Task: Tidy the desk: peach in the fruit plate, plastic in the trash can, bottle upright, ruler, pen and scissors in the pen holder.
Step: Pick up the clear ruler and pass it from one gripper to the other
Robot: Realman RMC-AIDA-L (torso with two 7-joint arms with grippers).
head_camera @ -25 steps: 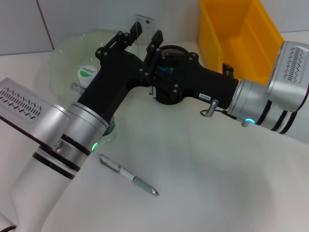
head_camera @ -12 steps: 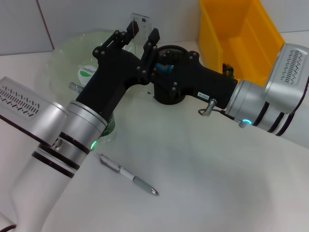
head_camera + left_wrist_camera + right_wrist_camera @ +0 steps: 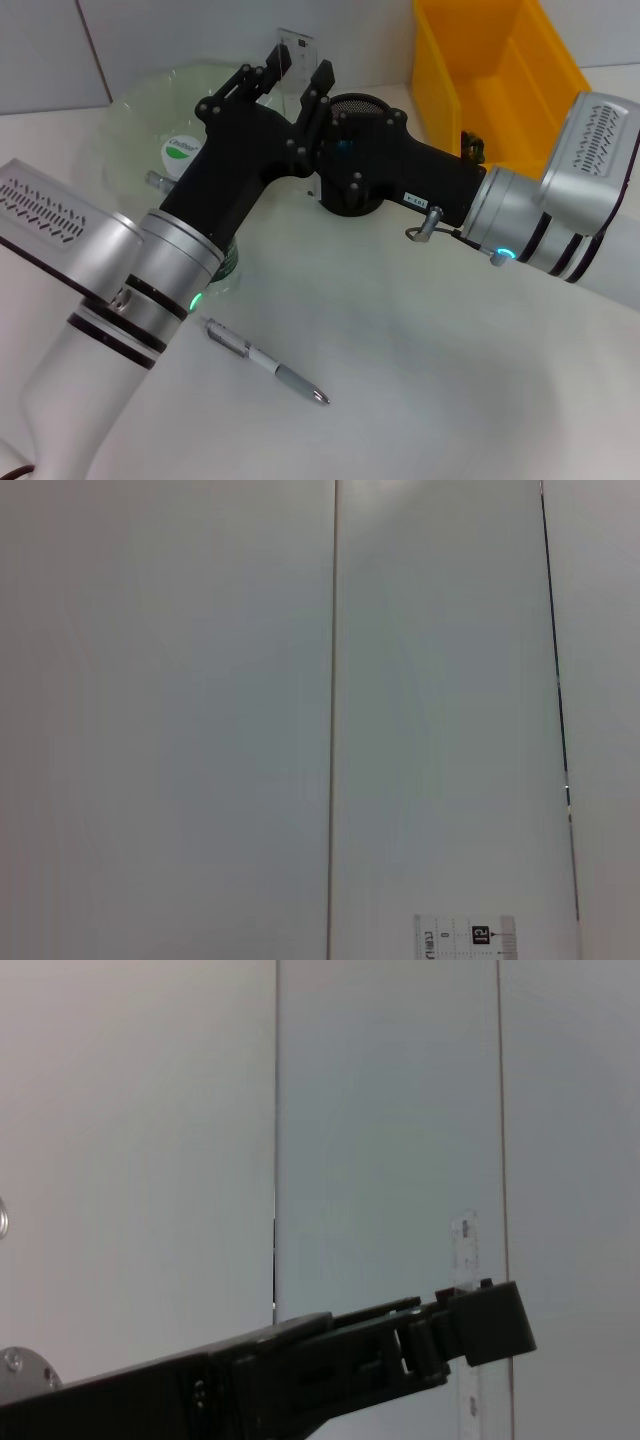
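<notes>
left claw: raised above the back of the tabletop, fingers spread, the clear ruler between them; whether the pads actually touch the ruler can't be told
right claw: somewhere over the pen holder, hidden behind the left arm's black wrist; can't tell its finger state
ruler: clear plastic, upright, its top end poking out above the left claw's fingers; left wrist view catches only a printed end against the wall; right wrist view shows it as a thin upright strip behind the left claw's black finger
pen holder: black mesh cup, upright on the tabletop just beside the yellow bin, mostly covered by the right arm's wrist
pen: silver and white, lying flat on the tabletop near the front, well apart from the pen holder
fruit plate: clear green-tinted dish at the back left, partly under the left arm
bottle: white and green label shows inside the plate area, beside the left arm; upright or not can't be told
yellow bin: back right, open top
tabletop: white
peach, scissors, plastic: can't spot them
</notes>
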